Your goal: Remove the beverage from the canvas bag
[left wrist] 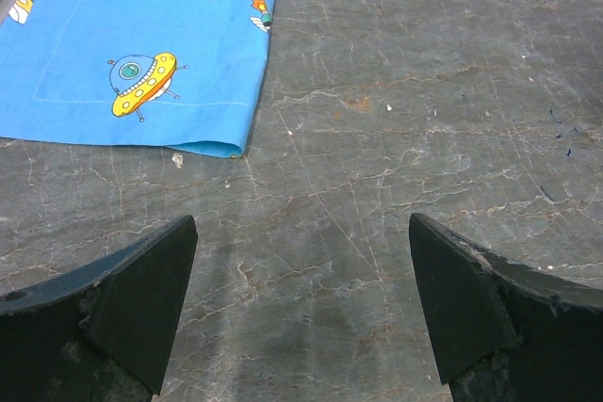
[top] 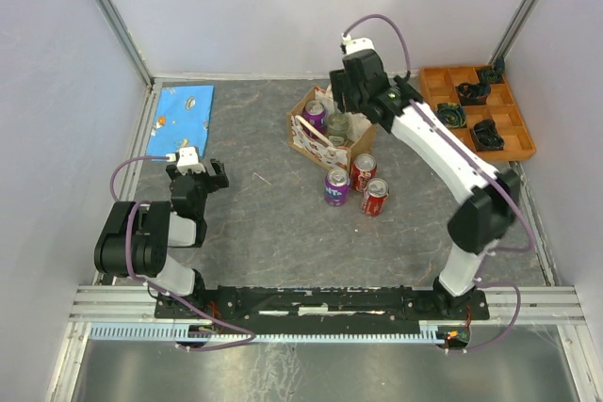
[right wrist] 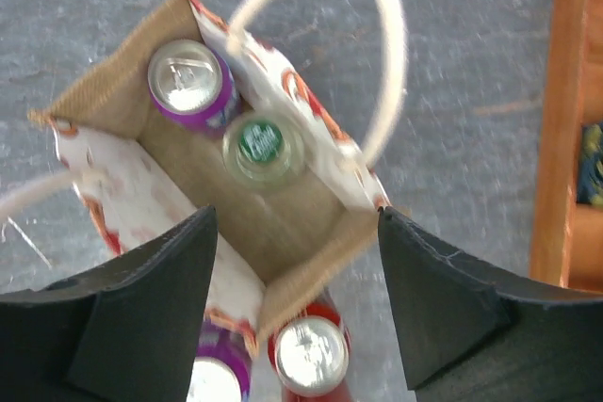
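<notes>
The canvas bag stands open at the back middle of the table, with cream loop handles. Inside it are a purple can and a glass bottle with a green cap. My right gripper hovers over the bag's back side, open and empty. In the right wrist view the bag lies right below the open right gripper, with the purple can and the bottle upright inside. My left gripper is open and empty at the left, low over bare table.
A purple can and two red cans stand on the table just in front of the bag. An orange compartment tray with dark parts sits at the back right. A blue printed cloth lies at the back left.
</notes>
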### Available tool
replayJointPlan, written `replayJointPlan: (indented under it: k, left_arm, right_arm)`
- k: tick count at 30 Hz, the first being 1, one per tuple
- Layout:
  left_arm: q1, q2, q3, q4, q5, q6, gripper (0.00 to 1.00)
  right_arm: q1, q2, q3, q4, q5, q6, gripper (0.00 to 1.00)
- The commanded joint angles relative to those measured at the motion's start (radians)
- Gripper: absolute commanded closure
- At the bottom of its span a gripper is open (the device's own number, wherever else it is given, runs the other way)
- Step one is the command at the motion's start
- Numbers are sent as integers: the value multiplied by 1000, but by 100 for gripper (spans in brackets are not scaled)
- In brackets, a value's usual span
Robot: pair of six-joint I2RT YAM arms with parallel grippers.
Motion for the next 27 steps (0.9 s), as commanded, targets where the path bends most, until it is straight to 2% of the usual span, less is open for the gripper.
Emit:
replayJointPlan:
  k: [1, 6, 11, 21, 27]
  left_arm:
    - [-3, -10, 23, 34, -13, 68, 1]
    - [-3, -10, 23, 35, -13, 68, 1]
    - [-3, -10, 23, 35, -13, 68, 1]
    - [-3, -9, 23, 34, -11, 68, 1]
    - [-3, -10, 23, 34, -13, 67, 1]
  right_arm:
    - [-8, 182, 233, 27, -61, -78, 26]
    - [-16, 295, 297, 57, -62, -101, 29]
    - [-30, 337, 288, 87, -26, -102, 29]
    - [-54, 415, 296, 112, -71, -89, 29]
    - [-57, 434, 293, 113, -100, -59, 35]
